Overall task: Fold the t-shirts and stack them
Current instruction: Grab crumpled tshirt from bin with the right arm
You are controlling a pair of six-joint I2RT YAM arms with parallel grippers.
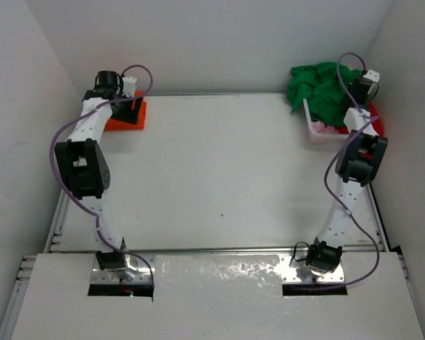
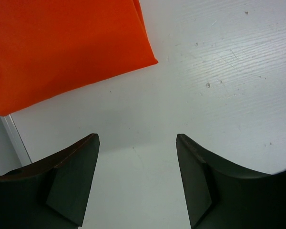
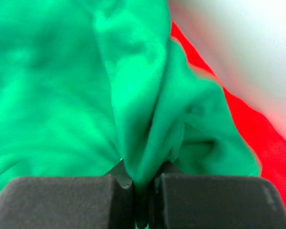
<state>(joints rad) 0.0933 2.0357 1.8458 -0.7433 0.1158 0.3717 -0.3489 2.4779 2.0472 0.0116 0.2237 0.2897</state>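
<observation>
Top view: the left gripper (image 1: 131, 106) hangs over the orange t-shirt (image 1: 115, 125) at the far left corner of the white table (image 1: 219, 163). The right arm reaches into the far right corner, where the green t-shirt (image 1: 319, 88) lies heaped over a white basket (image 1: 313, 127). A sliver of the red t-shirt (image 1: 377, 117) shows behind the arm, and a patch of the light pink t-shirt (image 1: 327, 130) shows inside the basket. The arm hides the right gripper's fingertips in this view. Purple cables (image 1: 57, 142) loop along both arms.

Left wrist view: this view alone shows the tool's state. The left gripper (image 2: 137, 140) stands well open, and bare table shows between its dark, wedge-shaped fingers (image 2: 71, 181). It holds nothing. The orange t-shirt (image 2: 62, 47) lies ahead of the fingers, clear of them. It is folded flat and smooth, with straight edges and one sharp corner. The table surface (image 2: 219, 71) is finely ribbed and speckled.

Right wrist view: the right gripper (image 3: 143, 183) is closed, with a ridge of the green t-shirt (image 3: 62, 86) pinched between its flat black pads (image 3: 62, 200). The cloth is a soft fine knit, bunched into deep folds. The red t-shirt (image 3: 257, 138) lies under and beside it at the right, blurred. The basket cannot be made out here.
</observation>
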